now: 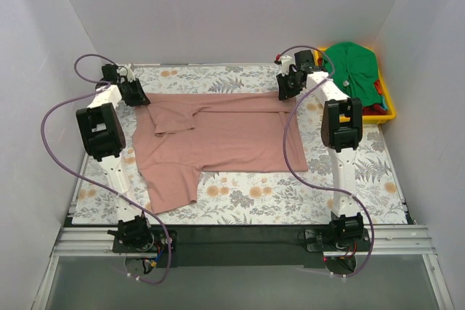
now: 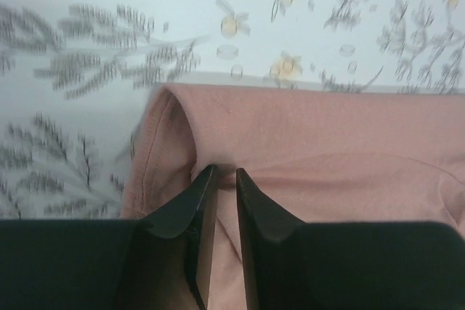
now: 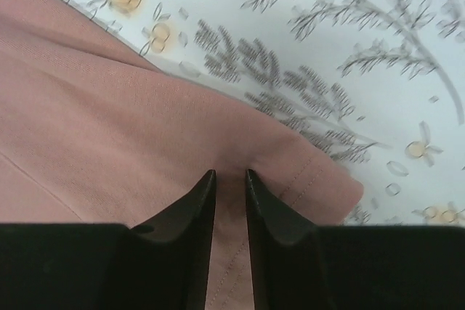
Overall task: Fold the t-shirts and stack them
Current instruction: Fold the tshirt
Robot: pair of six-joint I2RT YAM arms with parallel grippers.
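A dusty pink t-shirt (image 1: pixel 218 139) lies spread on the floral table cover, one sleeve folded in on top near the upper left, the other hanging toward the near edge. My left gripper (image 1: pixel 138 96) is opening at the shirt's far left corner; in the left wrist view its jaws (image 2: pixel 225 173) are slightly apart over a fold of pink cloth (image 2: pixel 327 143). My right gripper (image 1: pixel 287 91) is opening at the far right corner; in the right wrist view its jaws (image 3: pixel 229 176) are slightly apart over the hemmed edge (image 3: pixel 305 179). A bright green t-shirt (image 1: pixel 353 67) and red cloth (image 1: pixel 374 110) lie in the bin.
A yellow plastic bin (image 1: pixel 389 103) stands at the far right beside the right arm. The floral table cover (image 1: pixel 290 194) spans the table. White walls enclose the table on three sides. Purple cables loop from both arms.
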